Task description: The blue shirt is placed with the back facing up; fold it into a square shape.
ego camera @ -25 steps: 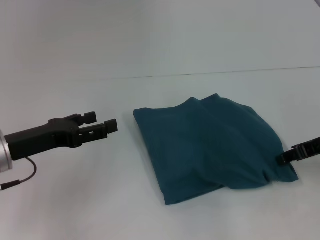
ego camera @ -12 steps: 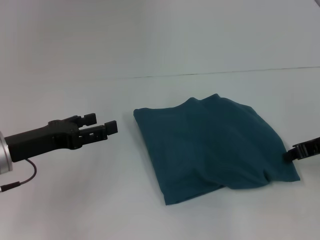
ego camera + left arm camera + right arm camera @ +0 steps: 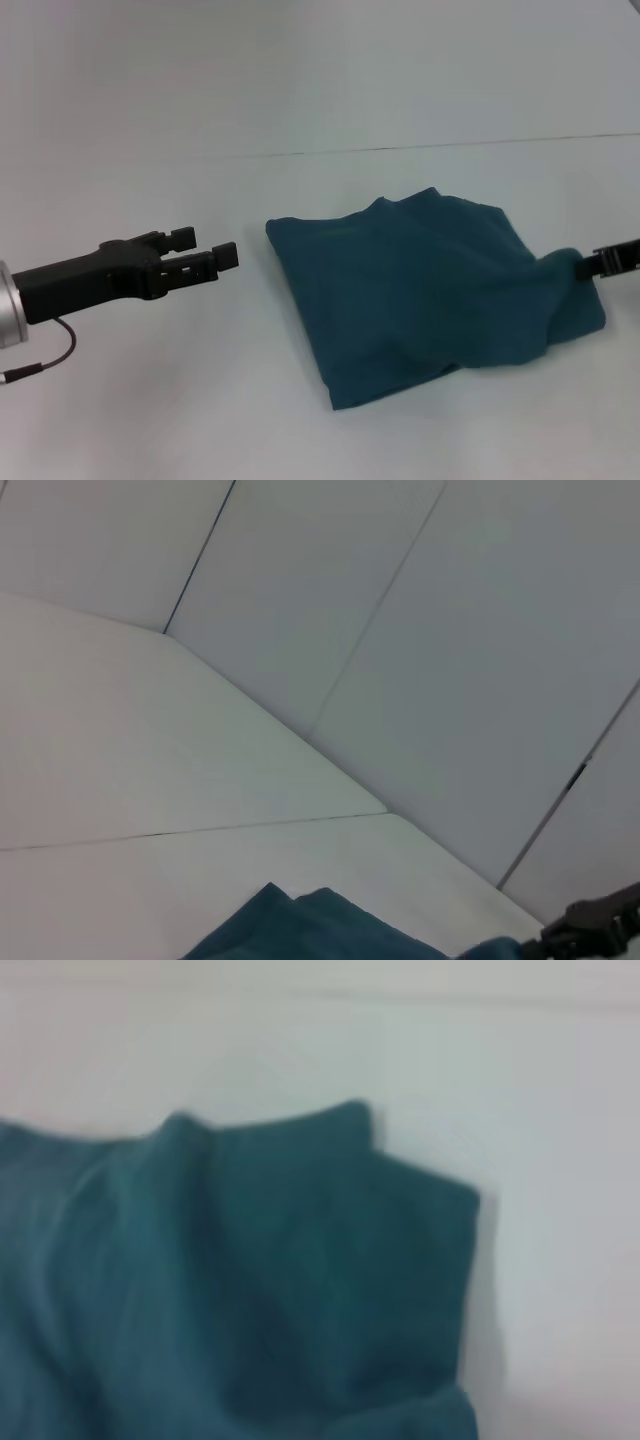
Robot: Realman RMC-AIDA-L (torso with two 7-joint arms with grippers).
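Note:
The blue shirt (image 3: 420,290) lies folded into a rough, puffy square on the white table (image 3: 160,400), right of centre in the head view. Its right corner is lifted off the table, and my right gripper (image 3: 590,263) is shut on it at the frame's right edge. My left gripper (image 3: 205,248) hovers open to the left of the shirt, a short gap from its left edge, holding nothing. The left wrist view shows the shirt's top (image 3: 320,930) and the right gripper (image 3: 600,925) far off. In the right wrist view the shirt (image 3: 250,1280) fills most of the picture.
A thin seam (image 3: 400,148) runs across the table behind the shirt. A cable (image 3: 45,360) hangs under my left arm. Pale wall panels (image 3: 450,630) stand beyond the table.
My right gripper has risen and shifted slightly right, pulling the shirt's right corner up off the table. The left gripper has stayed in place.

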